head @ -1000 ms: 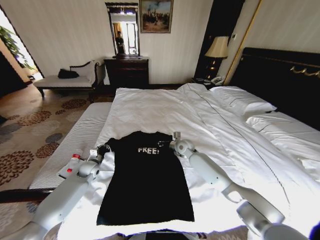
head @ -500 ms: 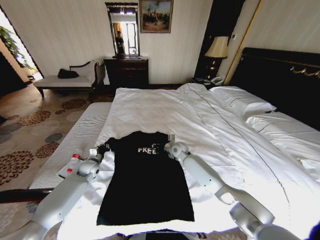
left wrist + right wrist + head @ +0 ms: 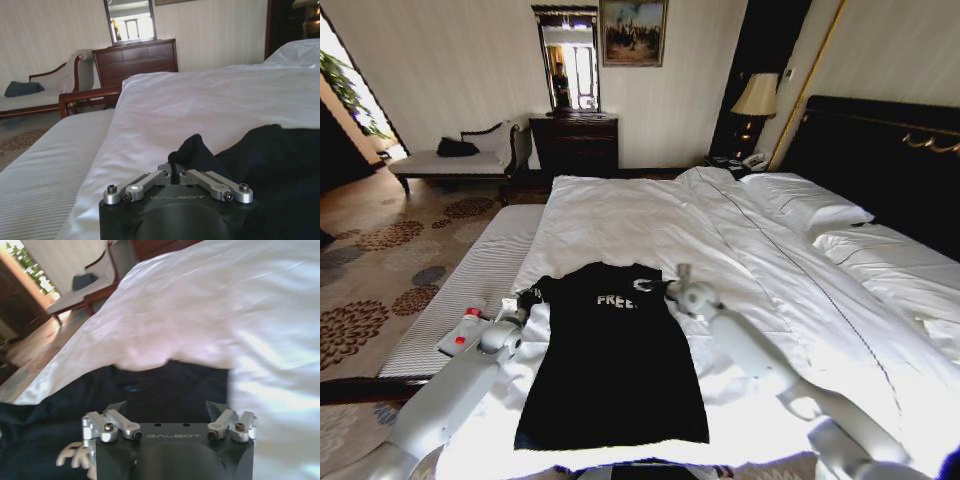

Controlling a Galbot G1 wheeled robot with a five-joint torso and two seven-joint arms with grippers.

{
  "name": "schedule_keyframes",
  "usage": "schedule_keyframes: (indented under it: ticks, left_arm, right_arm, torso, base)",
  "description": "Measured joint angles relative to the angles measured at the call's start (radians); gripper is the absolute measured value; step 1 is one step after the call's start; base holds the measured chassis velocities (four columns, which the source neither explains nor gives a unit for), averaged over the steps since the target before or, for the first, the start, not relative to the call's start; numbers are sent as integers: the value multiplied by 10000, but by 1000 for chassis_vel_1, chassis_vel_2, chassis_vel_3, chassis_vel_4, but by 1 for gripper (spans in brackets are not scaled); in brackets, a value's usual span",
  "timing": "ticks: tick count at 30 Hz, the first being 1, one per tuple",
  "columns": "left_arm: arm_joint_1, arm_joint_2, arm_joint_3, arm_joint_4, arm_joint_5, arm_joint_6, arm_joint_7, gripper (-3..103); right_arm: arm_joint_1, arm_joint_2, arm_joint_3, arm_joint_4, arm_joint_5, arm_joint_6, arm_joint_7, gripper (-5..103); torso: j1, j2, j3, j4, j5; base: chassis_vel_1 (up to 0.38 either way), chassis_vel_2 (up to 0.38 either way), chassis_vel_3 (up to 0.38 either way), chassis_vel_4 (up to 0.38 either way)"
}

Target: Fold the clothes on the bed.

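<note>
On the white duvet (image 3: 620,215), the black T-shirt (image 3: 610,370) lay flat, left gripper (image 3: 176,176) pinching its sleeve, right gripper (image 3: 169,410) spread apart above its collar (an uneven pull could skew it).

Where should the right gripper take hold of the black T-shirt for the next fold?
Probably at the right shoulder corner of the T-shirt, coming down from above. The shirt lies flat on the bed, so only an edge offers a pinchable fold. The right gripper is open at that corner; the left gripper is shut on the opposite sleeve.
</note>
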Motion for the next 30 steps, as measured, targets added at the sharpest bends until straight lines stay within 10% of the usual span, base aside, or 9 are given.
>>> schedule_keyframes:
  ticks: [14, 30]
  left_arm:
    - [-350, 133, 1192, -2116, -167, 1444, -1308, 2]
    - [-198, 493, 2206, -2811, 158, 1760, -1588, 2]
  right_arm:
    - [-2822, -1349, 3051, 1311, 290, 19, -426, 100]
    - [-3563, -1420, 4016, 1561, 412, 12, -574, 100]
  torso:
    - [-1, 0, -1, 7, 0]
    - [-1, 1, -1, 7, -3]
  base:
    - [0, 0, 0, 0]
    - [0, 0, 0, 0]
